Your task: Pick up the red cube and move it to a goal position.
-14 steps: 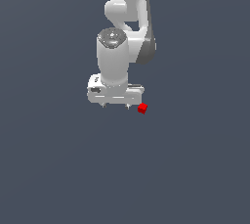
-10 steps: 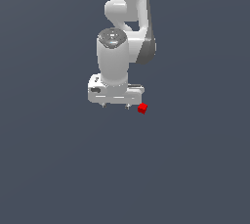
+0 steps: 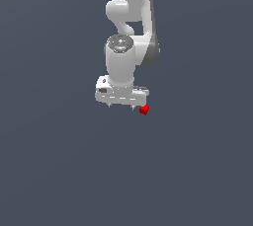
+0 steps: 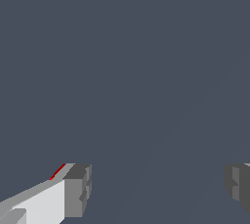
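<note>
The small red cube (image 3: 144, 110) lies on the dark floor, just off the exterior view's right end of the white hand. My gripper (image 3: 121, 106) points down beside it, open, with nothing between its fingers. In the wrist view the two grey fingertips (image 4: 78, 191) stand far apart around bare floor, and my gripper (image 4: 157, 189) holds nothing. Only a thin red sliver of the cube (image 4: 57, 170) shows there, on the outer side of one finger, not in the gap.
The white arm (image 3: 133, 18) rises above the hand toward the top of the exterior view. Around it lies a plain dark grey floor (image 3: 59, 170) with no other objects in sight.
The arm has shifted slightly toward the exterior view's right, closer to the cube. The cube has stayed in place and the fingers remain open.
</note>
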